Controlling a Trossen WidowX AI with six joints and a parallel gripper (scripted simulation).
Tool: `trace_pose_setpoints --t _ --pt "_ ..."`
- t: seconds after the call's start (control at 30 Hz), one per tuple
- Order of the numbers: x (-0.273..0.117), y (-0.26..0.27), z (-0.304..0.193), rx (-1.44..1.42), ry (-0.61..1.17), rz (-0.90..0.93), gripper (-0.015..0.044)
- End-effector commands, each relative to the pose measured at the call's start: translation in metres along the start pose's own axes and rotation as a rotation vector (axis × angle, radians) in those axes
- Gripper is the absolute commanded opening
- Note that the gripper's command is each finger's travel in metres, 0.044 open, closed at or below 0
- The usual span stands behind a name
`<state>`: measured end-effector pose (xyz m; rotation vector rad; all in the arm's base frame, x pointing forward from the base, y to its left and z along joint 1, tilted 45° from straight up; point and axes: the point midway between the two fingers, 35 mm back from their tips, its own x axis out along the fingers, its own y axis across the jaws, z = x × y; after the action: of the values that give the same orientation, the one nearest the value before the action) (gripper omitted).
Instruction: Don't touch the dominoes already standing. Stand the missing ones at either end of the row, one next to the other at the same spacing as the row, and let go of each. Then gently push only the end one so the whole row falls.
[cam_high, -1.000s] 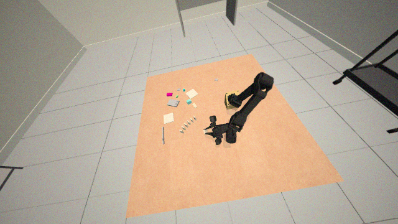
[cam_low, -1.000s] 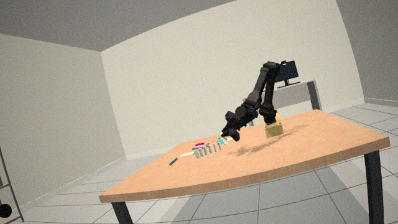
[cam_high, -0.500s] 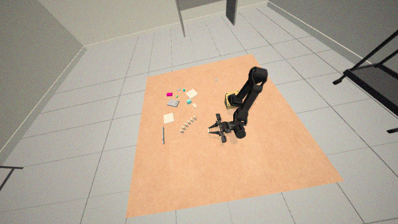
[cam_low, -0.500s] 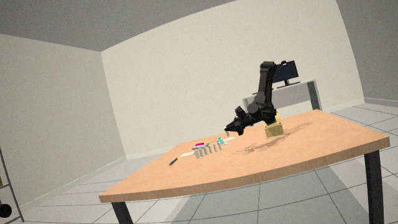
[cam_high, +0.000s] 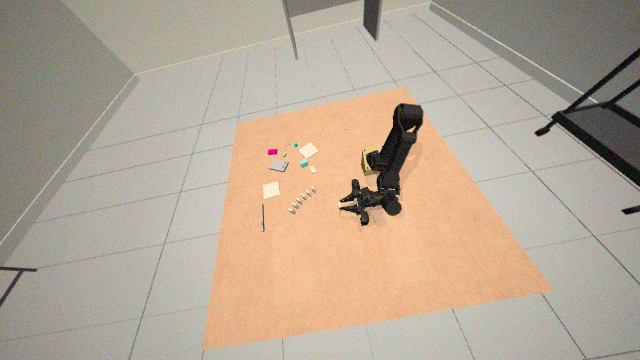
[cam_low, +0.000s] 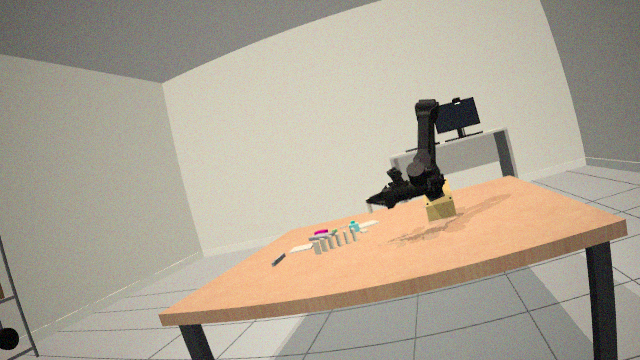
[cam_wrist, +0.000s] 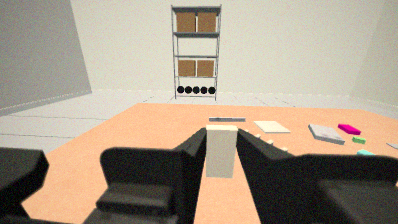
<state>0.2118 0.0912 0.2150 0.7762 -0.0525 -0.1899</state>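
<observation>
Top view, left of centre: magenta block (cam_high: 272, 151) (cam_low: 321, 232) (cam_wrist: 349, 129) above a grey flat box (cam_high: 278, 165) (cam_wrist: 325, 134); cream square (cam_high: 271, 190) (cam_low: 301, 248) (cam_wrist: 271, 127) lower, dark thin bar (cam_high: 263, 218) (cam_low: 279, 259) (cam_wrist: 227, 119) below that. Wrist view, top centre: shelf rack (cam_wrist: 196, 35), brown boxes on two levels. Exterior view, right: dark monitor (cam_low: 457, 115) on a pale desk (cam_low: 505, 145).
</observation>
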Motion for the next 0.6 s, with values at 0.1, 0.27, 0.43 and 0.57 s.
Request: trace_pose_setpoints --t 0.1,0.27,0.43,0.57 --pt "-0.0008 -0.0007 0.0022 0.020 -0.008 -0.001 0.0107" --pt "-0.0008 -0.0007 0.0022 0.020 -0.008 -0.001 0.0107" --pt "-0.0007 -0.0006 0.0019 0.020 -0.008 -0.001 0.0107" --pt "0.0003 0.0018 -0.0040 0.019 -0.007 -0.001 0.0107"
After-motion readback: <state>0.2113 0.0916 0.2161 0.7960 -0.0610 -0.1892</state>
